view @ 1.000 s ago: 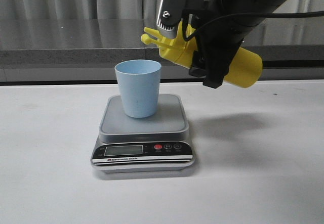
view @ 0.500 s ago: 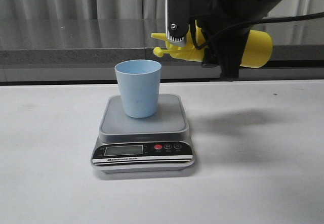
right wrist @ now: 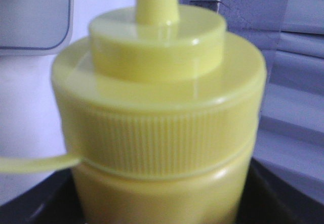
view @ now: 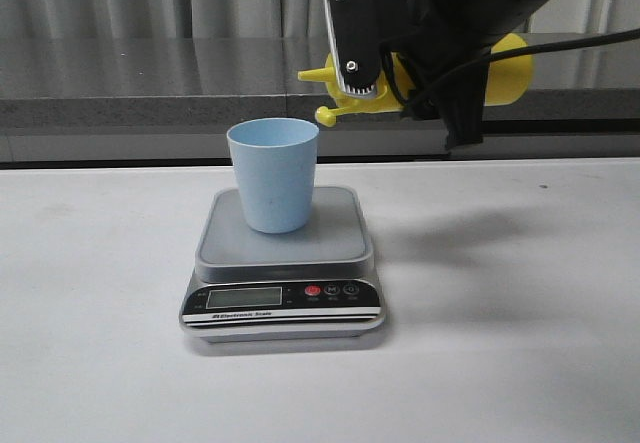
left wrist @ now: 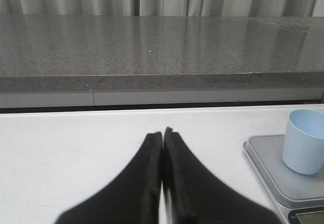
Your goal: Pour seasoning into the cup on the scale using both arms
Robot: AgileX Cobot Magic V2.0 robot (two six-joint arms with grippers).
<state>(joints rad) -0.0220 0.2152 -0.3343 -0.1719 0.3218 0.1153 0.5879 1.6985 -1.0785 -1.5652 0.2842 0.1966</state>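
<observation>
We find the scale sitting on the white table, its grey platform carrying the light blue cup, which stands upright and slightly toward the left of the platform's middle. The display and buttons face the front camera; we cannot read the figures.

The right gripper hangs above the table, up and to the right of the cup, and it is clamped around the yellow bottle. The bottle lies close to horizontal, its base toward the right and its nozzle pointing left. The nozzle tip stands higher than the cup's rim, over the right part of the opening. The tethered cap dangles below the nozzle, clear of the cup. In the right wrist view we see the ribbed collar and the nozzle base close up, with the black fingers on either side of the body.

The left gripper shows only in its own wrist view: its two fingers are pressed together with nothing between them, high over the table, with the scale and cup well off to its side.
</observation>
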